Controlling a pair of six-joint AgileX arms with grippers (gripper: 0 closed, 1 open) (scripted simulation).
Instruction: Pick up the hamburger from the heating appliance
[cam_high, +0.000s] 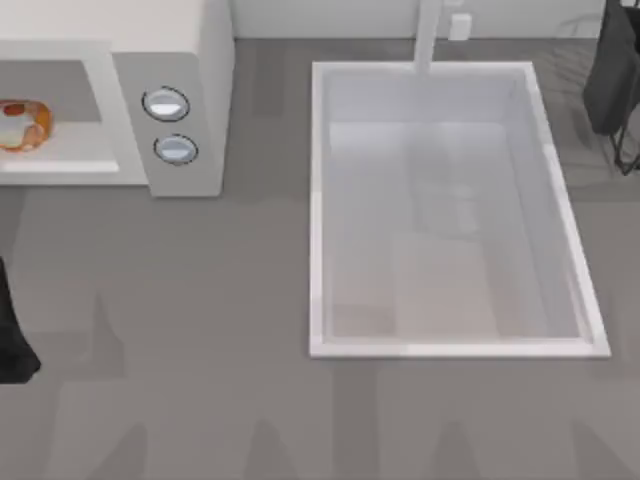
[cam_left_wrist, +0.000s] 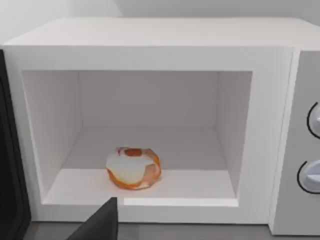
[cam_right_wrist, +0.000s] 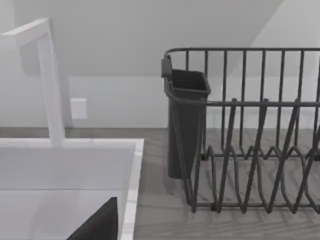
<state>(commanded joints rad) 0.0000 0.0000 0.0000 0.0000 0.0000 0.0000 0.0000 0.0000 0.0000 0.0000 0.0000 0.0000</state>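
Nothing is picked up yet: the hamburger (cam_left_wrist: 133, 168) sits on the microwave (cam_left_wrist: 150, 45) cavity floor. My left gripper (cam_left_wrist: 102, 222) faces it from outside; finger opening I cannot tell.

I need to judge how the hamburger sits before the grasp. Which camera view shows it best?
The left wrist view: it looks straight into the open microwave, where the hamburger rests whole on the cavity floor near the front. The top view catches it at the picture's left edge, partly cut off. The right wrist view faces the sink and dish rack.
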